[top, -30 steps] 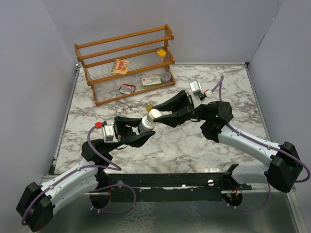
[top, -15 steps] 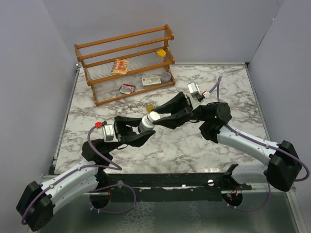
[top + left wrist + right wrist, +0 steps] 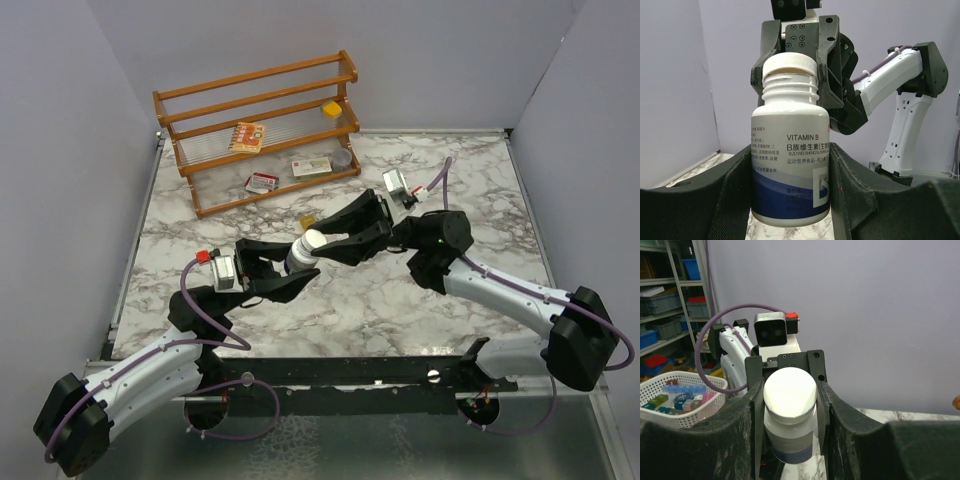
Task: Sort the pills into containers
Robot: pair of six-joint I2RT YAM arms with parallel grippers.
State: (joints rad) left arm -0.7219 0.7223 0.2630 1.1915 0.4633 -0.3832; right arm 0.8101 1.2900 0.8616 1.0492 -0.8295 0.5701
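Since a second ago, edges slightly left and twists at the wrist with the right end effector [image 3: 330, 240], part-closed on the white cap [image 3: 790, 65]; probably unscrewing, with threads bared below. Clamps the bottle [image 3: 790, 170] in the left end effector [image 3: 290, 272], mid-frame over the bench [image 3: 400, 300]. Reads "VITAMIN B", then Chinese print.

You're in a robotics lab: plain partition walls [image 3: 60, 150] box in your marble-patterned desk [image 3: 400, 300], with metal shelving [image 3: 672, 270], storage bins [image 3: 692, 265] and a white basket [image 3: 655, 412] beyond.
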